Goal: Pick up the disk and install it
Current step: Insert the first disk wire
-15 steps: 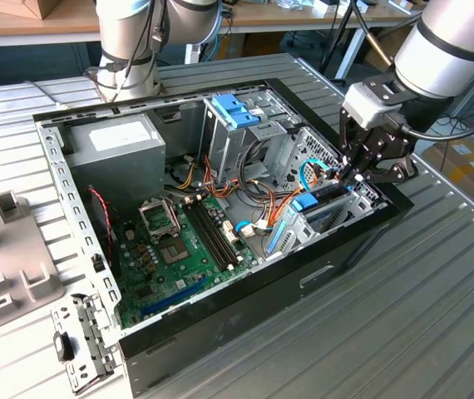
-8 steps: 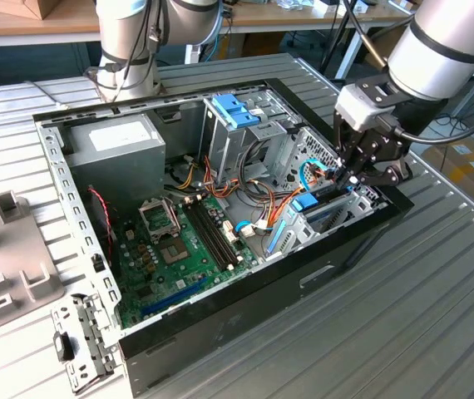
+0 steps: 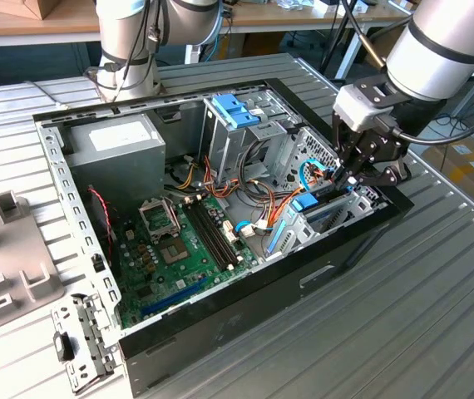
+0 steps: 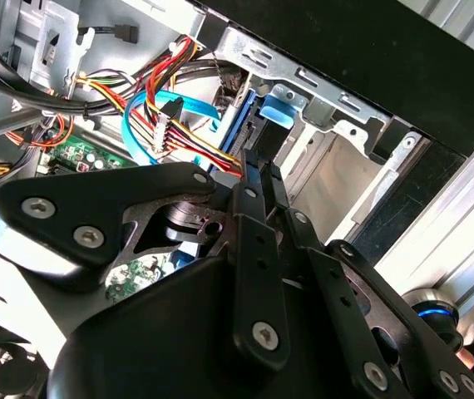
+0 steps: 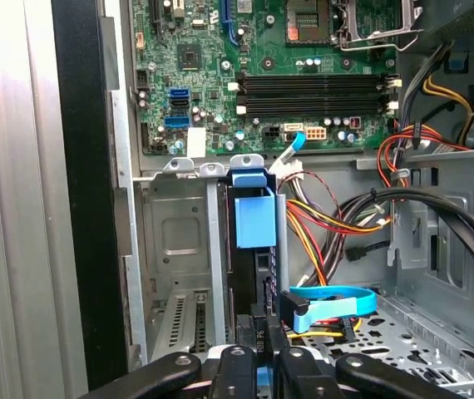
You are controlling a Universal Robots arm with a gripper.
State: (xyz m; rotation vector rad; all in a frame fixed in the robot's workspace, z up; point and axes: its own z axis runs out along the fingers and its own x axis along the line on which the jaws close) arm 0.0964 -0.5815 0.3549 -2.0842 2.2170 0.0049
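The disk (image 5: 262, 278) stands on edge in the narrow drive bay (image 5: 175, 241) at the front corner of the open computer case (image 3: 245, 287). It shows as a thin dark slab with a blue side rail (image 4: 248, 125) and a blue tab (image 5: 254, 216). My gripper (image 3: 352, 181) hangs over that bay at the exterior view's right. In both wrist views its black fingers (image 4: 262, 191) are pressed against the disk's upper edge, one on each side. The gripper (image 5: 258, 353) is shut on the disk, and most of the disk's body is sunk between the bay walls.
Coloured power wires and a blue flat cable (image 5: 333, 301) lie close beside the bay. Deeper in the case are the green motherboard (image 3: 175, 249), a grey power supply (image 3: 120, 145) and a cage with a light-blue latch (image 3: 235, 112). A second arm's base (image 3: 129, 50) stands behind the case.
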